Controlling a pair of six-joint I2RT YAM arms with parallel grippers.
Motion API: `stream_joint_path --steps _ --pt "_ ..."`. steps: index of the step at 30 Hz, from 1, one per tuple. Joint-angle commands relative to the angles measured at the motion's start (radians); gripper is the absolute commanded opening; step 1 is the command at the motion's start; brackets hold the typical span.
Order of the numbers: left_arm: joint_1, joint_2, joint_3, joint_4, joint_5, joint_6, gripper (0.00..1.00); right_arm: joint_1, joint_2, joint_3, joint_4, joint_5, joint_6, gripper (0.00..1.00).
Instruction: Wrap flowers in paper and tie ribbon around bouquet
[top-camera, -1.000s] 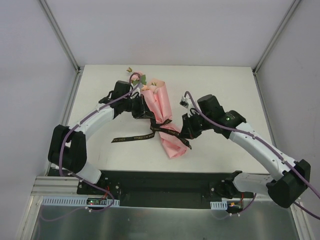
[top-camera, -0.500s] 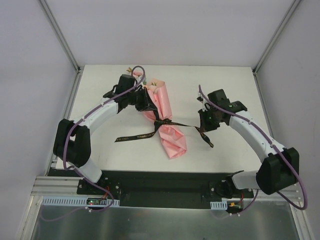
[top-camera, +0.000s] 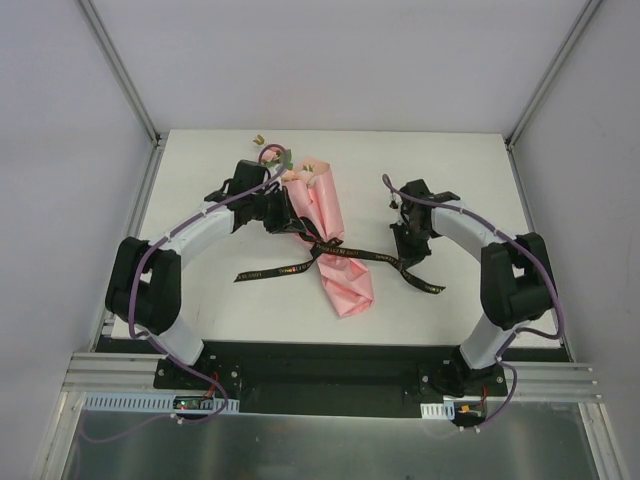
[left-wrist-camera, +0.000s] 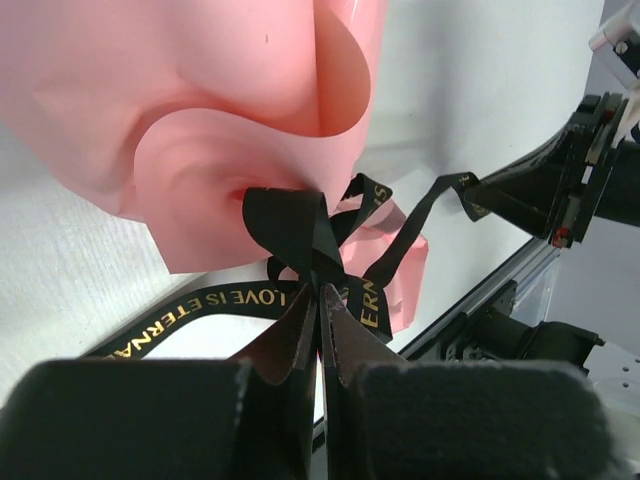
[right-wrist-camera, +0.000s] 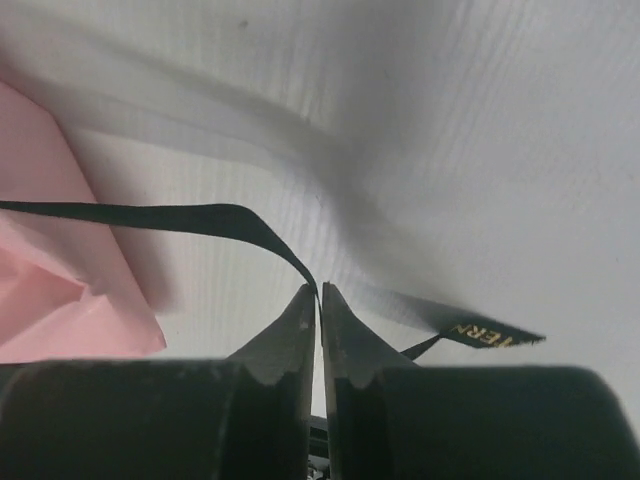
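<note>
With left gripper and right gripper jaws each clamped on the long black gold-lettered ribbon looped around the pink paper-cone bouquet, an uneven pull may drag the cone or slip the strap free.

Both the left arm and the right arm are built of smooth white tubular links joined by bulky black joint housings, and a thin purple cable runs along each. The left gripper and right gripper are matte black, with blocky fingers tapering to thin wedge tips
</note>
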Motion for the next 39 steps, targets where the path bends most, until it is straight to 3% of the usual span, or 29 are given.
stream_joint_path --steps 1,6,10,14,25,28,34,37,39 --pt "0.003 -0.061 -0.017 0.0 0.015 0.041 0.0 -0.001 0.021 0.07 0.032 -0.149 -0.018 0.15" --pt "0.003 -0.071 -0.03 0.0 0.032 0.038 0.0 0.045 -0.107 0.072 0.124 -0.263 -0.093 0.44" --pt "0.003 -0.09 -0.037 0.0 0.041 0.043 0.0 0.092 -0.079 0.095 0.23 -0.429 -0.157 0.49" --pt "0.003 -0.114 -0.045 0.0 0.046 0.047 0.0 0.146 -0.005 0.147 0.258 -0.43 -0.225 0.5" --pt "0.003 -0.121 -0.051 -0.016 0.087 0.056 0.0 0.138 0.086 0.181 0.284 -0.532 -0.44 0.54" --pt "0.003 -0.12 -0.05 -0.017 0.098 0.055 0.0 0.138 0.133 0.199 0.284 -0.562 -0.44 0.68" --pt "0.003 -0.137 -0.056 -0.026 0.1 0.061 0.0 0.157 0.162 0.207 0.296 -0.539 -0.449 0.63" --pt "0.002 -0.144 -0.062 -0.03 0.095 0.064 0.0 0.167 0.143 0.19 0.316 -0.522 -0.44 0.56" --pt "0.001 -0.15 -0.069 -0.033 0.091 0.07 0.0 0.177 0.129 0.184 0.319 -0.505 -0.43 0.45"
